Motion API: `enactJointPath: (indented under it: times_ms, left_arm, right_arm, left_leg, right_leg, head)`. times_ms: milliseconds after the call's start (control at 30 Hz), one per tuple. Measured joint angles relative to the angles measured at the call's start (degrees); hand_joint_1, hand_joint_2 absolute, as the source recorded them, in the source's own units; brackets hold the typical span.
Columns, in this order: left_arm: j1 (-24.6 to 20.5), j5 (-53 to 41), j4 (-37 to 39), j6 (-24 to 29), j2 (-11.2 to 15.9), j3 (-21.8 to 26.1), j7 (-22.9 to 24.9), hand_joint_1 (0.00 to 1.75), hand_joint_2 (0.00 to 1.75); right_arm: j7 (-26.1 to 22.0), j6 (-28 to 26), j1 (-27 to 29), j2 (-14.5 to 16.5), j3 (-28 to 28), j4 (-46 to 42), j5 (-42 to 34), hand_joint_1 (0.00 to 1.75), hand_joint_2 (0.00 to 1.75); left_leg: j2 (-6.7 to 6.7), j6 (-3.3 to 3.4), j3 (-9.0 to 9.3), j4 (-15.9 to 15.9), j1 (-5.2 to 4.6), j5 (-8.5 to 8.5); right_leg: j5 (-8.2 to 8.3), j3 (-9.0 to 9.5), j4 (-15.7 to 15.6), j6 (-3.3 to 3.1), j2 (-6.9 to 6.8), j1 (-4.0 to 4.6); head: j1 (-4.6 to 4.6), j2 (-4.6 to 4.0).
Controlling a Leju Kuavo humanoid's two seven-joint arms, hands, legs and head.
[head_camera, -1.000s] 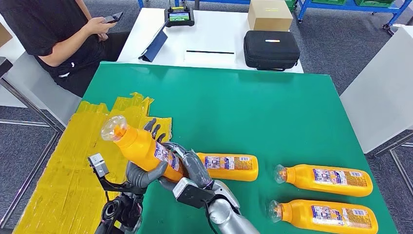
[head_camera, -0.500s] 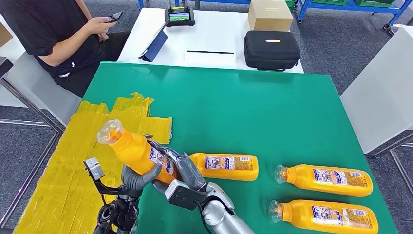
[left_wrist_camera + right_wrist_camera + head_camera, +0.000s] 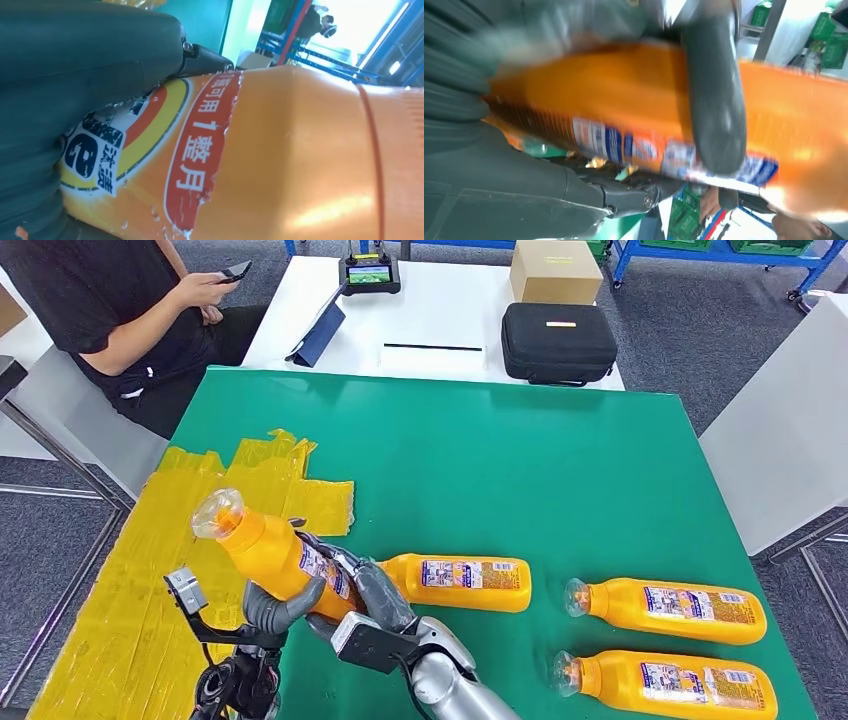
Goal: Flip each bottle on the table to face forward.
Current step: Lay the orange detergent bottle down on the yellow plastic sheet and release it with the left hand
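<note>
**Bottle held aloft, mid-flip**

A tilted bottle (image 3: pixel 280 555) is gripped above the table's (image 3: pixel 500 470) near edge by both the left hand (image 3: pixel 275 605) and right hand (image 3: pixel 370 590), cap away. Three bottles (image 3: pixel 460 583) lie flat alongside. The turning step is judged under way; next, rotation and a label-forward set-down are needed.

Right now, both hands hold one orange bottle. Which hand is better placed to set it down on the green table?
Probably the left. The left hand wraps the held bottle from below at its middle, carrying it. The right hand grips only the base end, close beside the lying bottle.
</note>
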Motion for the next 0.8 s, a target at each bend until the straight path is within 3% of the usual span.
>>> enactJointPath:
  times_ms: [133, 400, 800]
  left_arm:
    - [0.78, -2.95, -2.49, 2.51, 0.24, 0.73, -0.01, 1.75, 1.75]
    - [0.52, -6.00, -3.68, 7.59, 2.00, 5.11, -1.53, 1.75, 1.75]
    - [0.30, -6.46, -3.60, 7.96, 2.19, 5.47, -1.85, 1.75, 1.75]
  right_arm:
    - [0.10, -1.19, 3.16, -1.55, 0.97, -4.61, -1.51, 0.00, 0.00]
    - [-0.22, -0.76, 12.47, -7.12, -2.56, -24.99, -2.77, 0.00, 0.00]
    - [-0.42, -0.76, 13.24, -7.91, -3.33, -26.92, -3.13, 0.00, 0.00]
  left_leg:
    - [-0.04, 0.00, -0.03, 0.00, 0.00, 0.00]
    - [0.17, -0.02, 0.00, 0.00, -0.05, -0.08]
    - [0.03, 0.04, -0.02, 0.00, -0.03, 0.00]
  right_leg:
    - [-0.01, 0.00, 0.00, 0.00, -0.02, 0.00]
    - [0.01, -0.09, -0.02, -0.03, 0.06, -0.01]
    - [-0.02, -0.05, -0.01, -0.04, -0.05, 0.00]
  head:
    - [-0.01, 0.00]
    - [-0.02, 0.00]
    - [0.07, 0.00]
